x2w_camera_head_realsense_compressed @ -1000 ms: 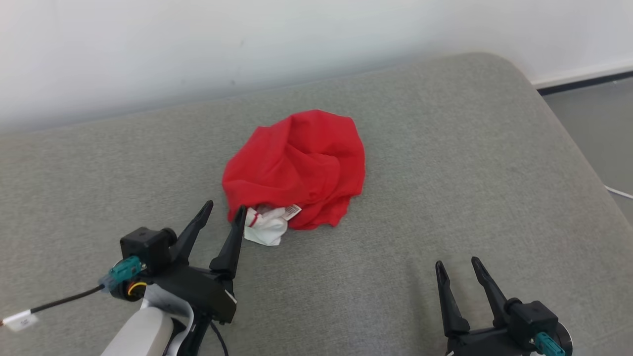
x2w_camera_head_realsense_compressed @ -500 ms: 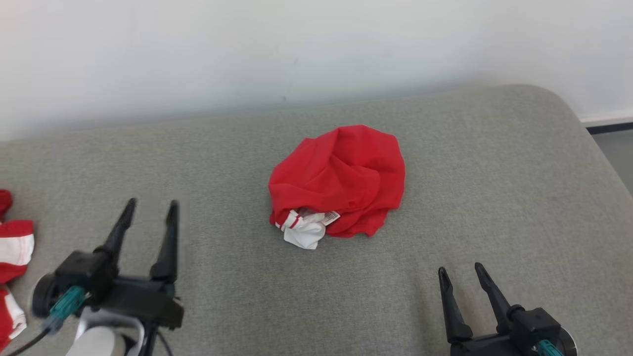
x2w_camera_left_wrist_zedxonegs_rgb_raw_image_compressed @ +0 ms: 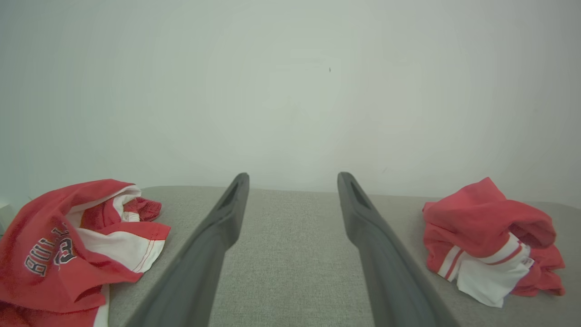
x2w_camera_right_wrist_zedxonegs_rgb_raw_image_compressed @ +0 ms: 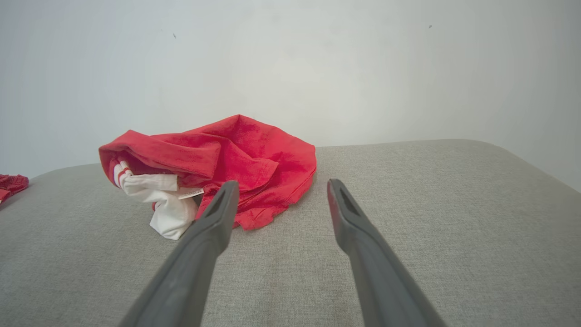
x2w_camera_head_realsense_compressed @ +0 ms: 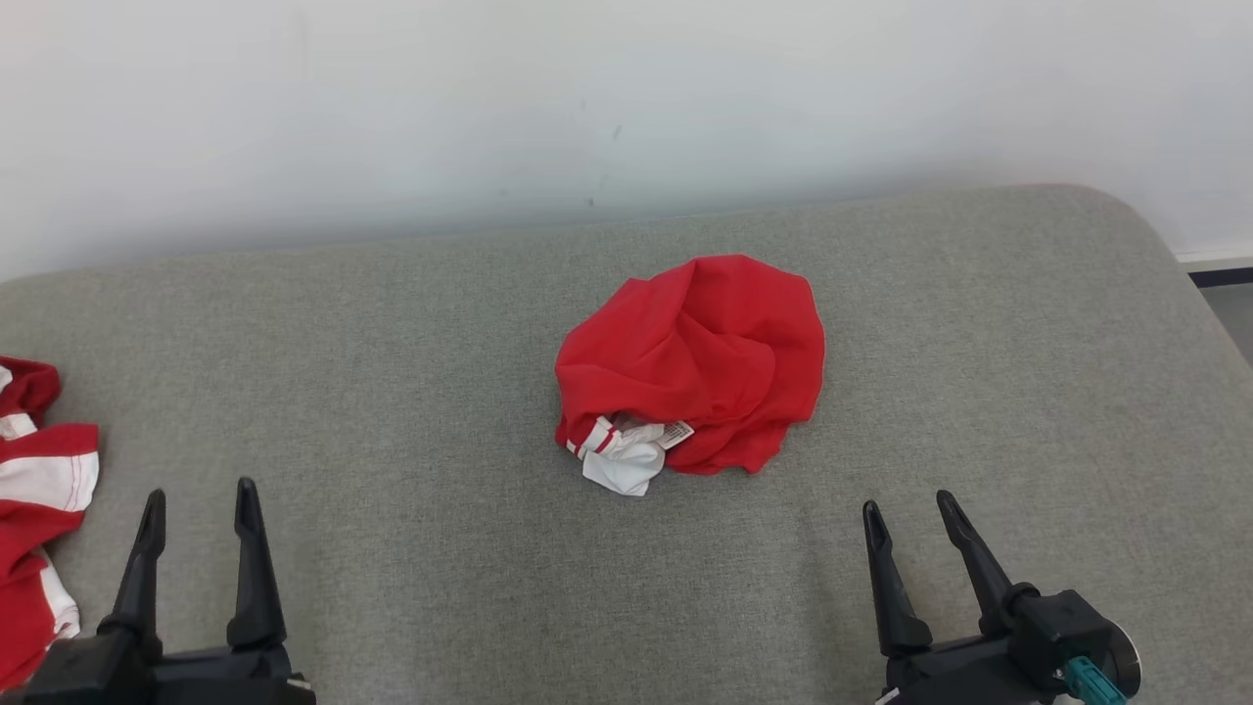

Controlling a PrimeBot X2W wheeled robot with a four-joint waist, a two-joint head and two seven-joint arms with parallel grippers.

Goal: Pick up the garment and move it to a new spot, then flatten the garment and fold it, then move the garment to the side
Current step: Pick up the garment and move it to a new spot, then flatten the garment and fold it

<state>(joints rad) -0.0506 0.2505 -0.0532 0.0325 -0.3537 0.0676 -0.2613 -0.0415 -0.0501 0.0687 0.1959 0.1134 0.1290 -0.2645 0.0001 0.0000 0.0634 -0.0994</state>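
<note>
So, L gripper [x2w_camera_head_realsense_compressed: 199, 490] is back at lower left of the head view, jaws wide apart, nothing in them. A sec ago it sat right by the garment [x2w_camera_head_realsense_compressed: 690, 362], fingers at the pile's near-left edge by the white bit; now it's well apart from it. The head cam has swung too (the whole scene sits further right in frame), so part of that gap is camera, not arm. R gripper [x2w_camera_head_realsense_compressed: 907, 501] is at lower right, also wide and empty, much as before.

The garment lies crumpled in a red heap near the middle of the grey cushion [x2w_camera_head_realsense_compressed: 392, 323]. A white panel w/ stripe trim and a label pokes out at its near-left edge. Its shape matches a sec ago: no lift or drag that I can see. A second red/white shirt [x2w_camera_head_realsense_compressed: 39, 490] now shows at far left, well apart from the heap.

Meaning, prob: the garment has just been let go at its new spot, so pick-and-move looks done, and flatten + fold isn't begun. Next likely needs both grippers on edges. That's tricky, as hem and sleeves are buried in the bunch.
</note>
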